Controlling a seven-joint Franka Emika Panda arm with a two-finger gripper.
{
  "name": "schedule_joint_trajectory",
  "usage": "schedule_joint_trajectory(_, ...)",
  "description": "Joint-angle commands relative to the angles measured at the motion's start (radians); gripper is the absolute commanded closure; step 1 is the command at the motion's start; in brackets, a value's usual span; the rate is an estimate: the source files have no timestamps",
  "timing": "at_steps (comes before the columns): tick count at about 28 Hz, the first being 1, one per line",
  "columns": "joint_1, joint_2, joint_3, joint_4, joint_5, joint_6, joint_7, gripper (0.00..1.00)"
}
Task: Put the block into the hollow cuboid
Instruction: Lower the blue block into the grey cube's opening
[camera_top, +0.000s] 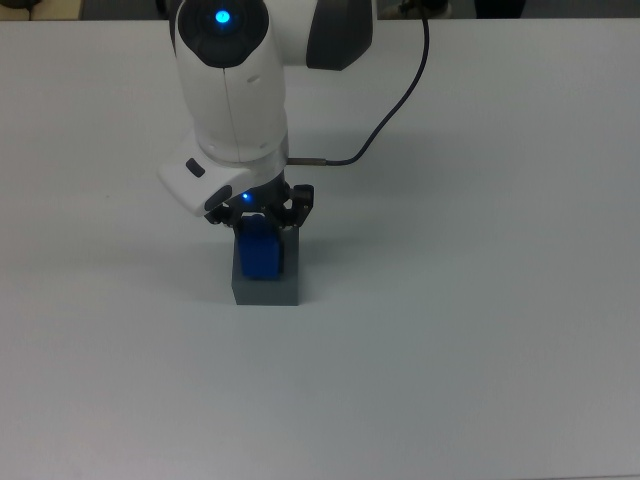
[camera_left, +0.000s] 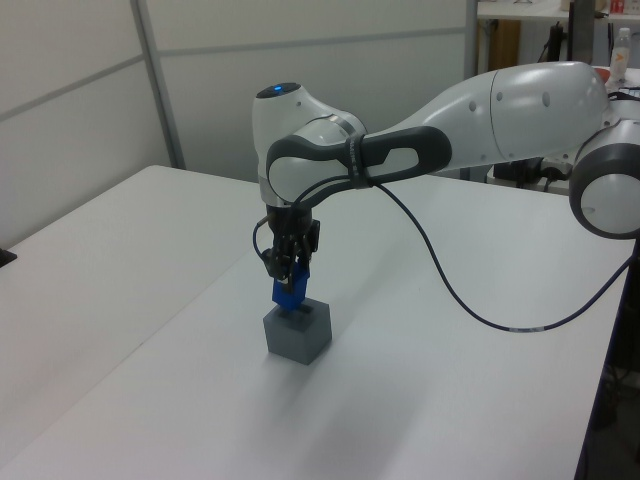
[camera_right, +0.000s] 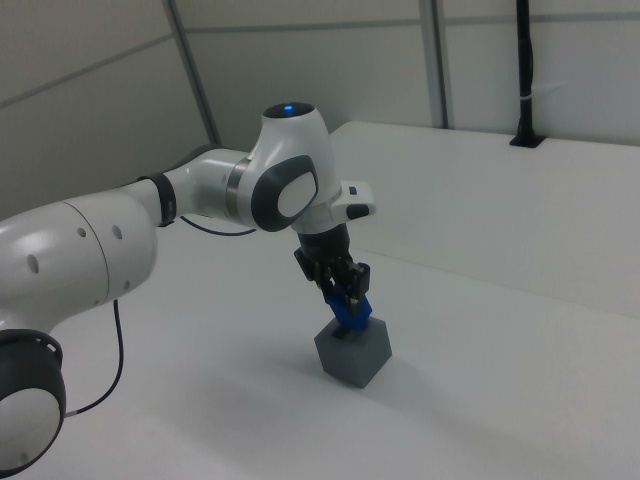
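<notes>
Your gripper (camera_top: 260, 222) pinches the smooth, bright blue block (camera_top: 259, 256) from above. Directly beneath it sits the matte grey hollow cuboid (camera_top: 266, 290) on the white table (camera_top: 480, 330). No writing is legible.

White rounded arm (camera_left: 520, 100), grey joint bands, blue light on top, black pincer (camera_left: 291, 275), black cable (camera_left: 470, 300).
</notes>
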Motion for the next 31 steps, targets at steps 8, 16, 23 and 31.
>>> schedule_joint_trajectory(8,-0.003,0.010,0.002,-0.008,0.003,0.010,0.006,0.84)
schedule_joint_trajectory(16,-0.001,0.008,0.002,-0.011,0.001,-0.002,0.006,0.84)
schedule_joint_trajectory(23,0.002,0.002,0.002,-0.022,-0.008,-0.030,0.005,0.84)
schedule_joint_trajectory(31,0.002,-0.005,-0.001,-0.023,-0.009,-0.087,-0.014,0.82)
